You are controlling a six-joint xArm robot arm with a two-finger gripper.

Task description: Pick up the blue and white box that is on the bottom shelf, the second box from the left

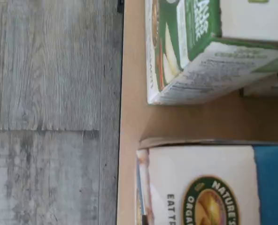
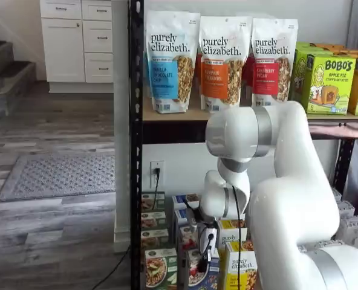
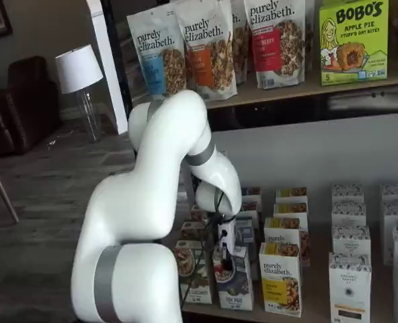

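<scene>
The blue and white box (image 3: 239, 291) stands at the front of the bottom shelf (image 3: 316, 297), between a green-and-white box (image 3: 193, 277) and a yellow box (image 3: 281, 279). My gripper (image 3: 223, 254) hangs straight over it, its black fingers closed on the box below its top edge. In both shelf views the white arm covers much of the row; there the gripper (image 2: 204, 249) is at the blue and white box (image 2: 197, 275). The wrist view looks down on the white and blue top of the box (image 1: 200, 187), with the green-and-white box (image 1: 200, 47) beside it on the tan shelf board (image 1: 132, 112).
More rows of boxes stand behind the front row. White boxes (image 3: 350, 282) fill the shelf's right side. A black rack post (image 2: 135, 151) rises left of the boxes. Pouches (image 2: 172, 60) and green boxes (image 2: 324, 75) line the upper shelf. Grey wood floor (image 1: 50, 112) lies in front.
</scene>
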